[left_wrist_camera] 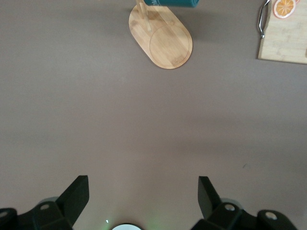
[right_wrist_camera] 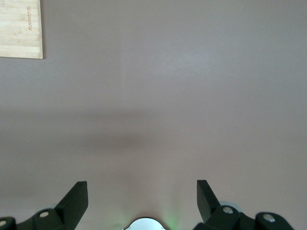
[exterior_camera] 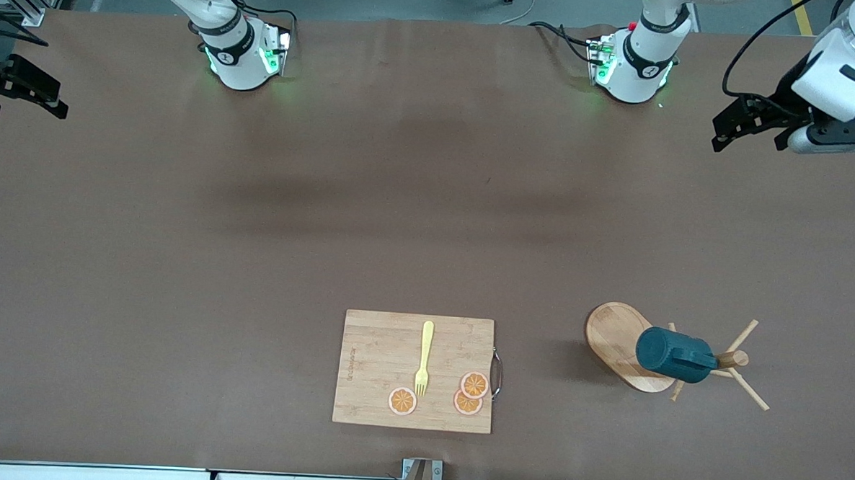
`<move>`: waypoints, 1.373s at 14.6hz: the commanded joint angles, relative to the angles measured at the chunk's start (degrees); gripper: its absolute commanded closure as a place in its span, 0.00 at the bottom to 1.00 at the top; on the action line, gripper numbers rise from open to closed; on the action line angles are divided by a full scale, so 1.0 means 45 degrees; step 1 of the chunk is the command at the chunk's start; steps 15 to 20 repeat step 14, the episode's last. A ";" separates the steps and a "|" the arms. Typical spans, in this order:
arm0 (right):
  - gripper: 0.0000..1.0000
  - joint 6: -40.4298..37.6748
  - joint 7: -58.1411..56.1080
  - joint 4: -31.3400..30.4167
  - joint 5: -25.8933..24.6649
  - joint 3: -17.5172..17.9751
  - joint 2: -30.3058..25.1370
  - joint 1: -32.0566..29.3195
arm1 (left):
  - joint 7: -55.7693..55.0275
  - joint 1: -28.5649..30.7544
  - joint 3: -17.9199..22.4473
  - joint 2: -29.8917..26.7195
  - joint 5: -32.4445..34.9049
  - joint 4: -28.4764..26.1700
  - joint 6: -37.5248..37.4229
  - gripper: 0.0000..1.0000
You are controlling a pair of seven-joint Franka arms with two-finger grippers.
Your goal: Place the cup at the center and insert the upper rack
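The dark teal cup (exterior_camera: 675,355) hangs on the wooden mug tree, the upper rack (exterior_camera: 616,340), which stands on its oval base toward the left arm's end of the table, near the front camera. The tree's post (exterior_camera: 732,359) and thin pegs stick out past the cup. In the left wrist view the oval base (left_wrist_camera: 165,40) shows, with a sliver of the cup (left_wrist_camera: 175,2) at the frame edge. My left gripper (exterior_camera: 748,138) (left_wrist_camera: 144,184) is open and empty, high over the left arm's end of the table. My right gripper (exterior_camera: 29,107) (right_wrist_camera: 142,188) is open and empty over the right arm's end.
A rectangular wooden cutting board (exterior_camera: 375,367) lies near the front camera at mid-table, with a yellow fork (exterior_camera: 424,359) and three orange slices (exterior_camera: 474,384) on it. Its corner shows in the right wrist view (right_wrist_camera: 19,28) and its handle end in the left wrist view (left_wrist_camera: 288,43).
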 commanded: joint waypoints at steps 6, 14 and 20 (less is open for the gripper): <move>0.00 0.0069 0.0008 -0.0361 0.0002 -0.0002 -0.0352 0.0029 | 0.0663 0.0032 0.0061 0.0625 0.0235 0.1348 -0.0817 0.00; 0.00 0.0010 -0.0030 -0.0400 0.0471 -0.0041 -0.0372 -0.0049 | 0.0682 0.0070 0.0061 0.0606 0.0313 0.1328 -0.1013 0.00; 0.00 0.0010 -0.0030 -0.0400 0.0471 -0.0041 -0.0372 -0.0049 | 0.0682 0.0070 0.0061 0.0606 0.0313 0.1328 -0.1013 0.00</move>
